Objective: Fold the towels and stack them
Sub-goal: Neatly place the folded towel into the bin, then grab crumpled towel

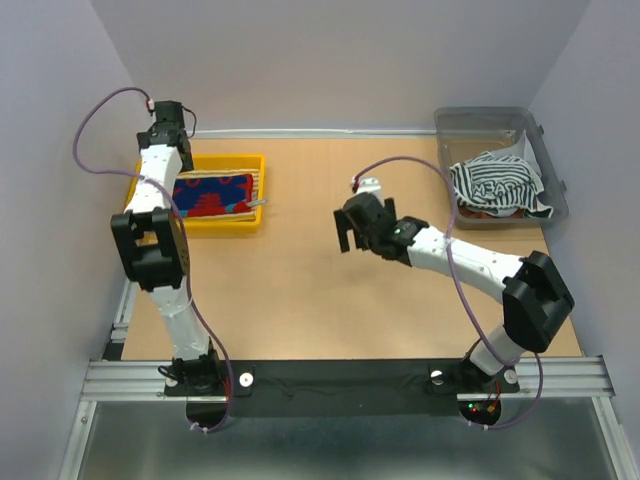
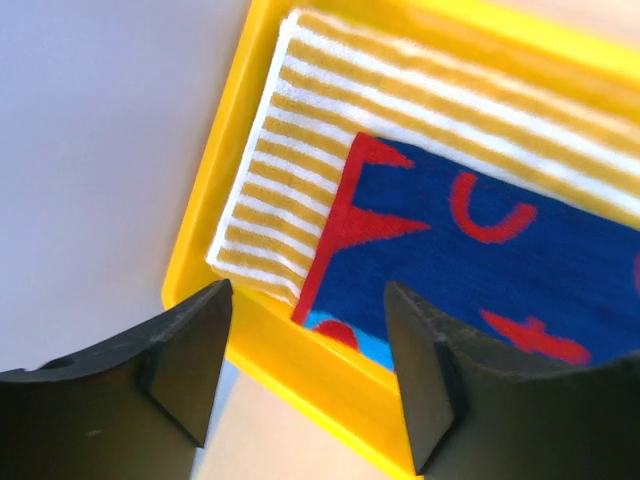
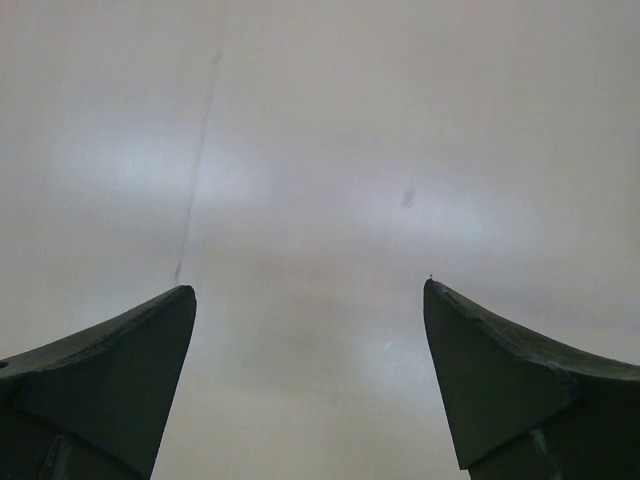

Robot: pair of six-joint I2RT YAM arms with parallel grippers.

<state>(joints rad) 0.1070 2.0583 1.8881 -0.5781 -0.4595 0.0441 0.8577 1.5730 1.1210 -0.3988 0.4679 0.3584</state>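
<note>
Two folded towels lie stacked in a yellow tray (image 1: pixel 228 224) at the back left. The red-blue patterned one (image 1: pixel 212 194) lies on top of the yellow-cream striped one (image 2: pixel 290 150). My left gripper (image 2: pixel 308 290) hovers over the tray's corner, open, with nothing between its fingers. In the top view my own arm hides only the tray's left part. A black-white striped towel (image 1: pixel 497 184) lies crumpled in the clear bin (image 1: pixel 548 160) at the back right, with a bit of reddish cloth (image 1: pixel 478 210) under it. My right gripper (image 1: pixel 348 234) hangs open and empty above the middle of the table.
The tan tabletop (image 1: pixel 300 300) lies between tray and bin. Grey walls close in the back and both sides. The right wrist view shows only bare tabletop past the right gripper (image 3: pixel 308 287). The black mounting rail (image 1: pixel 340 385) runs along the near edge.
</note>
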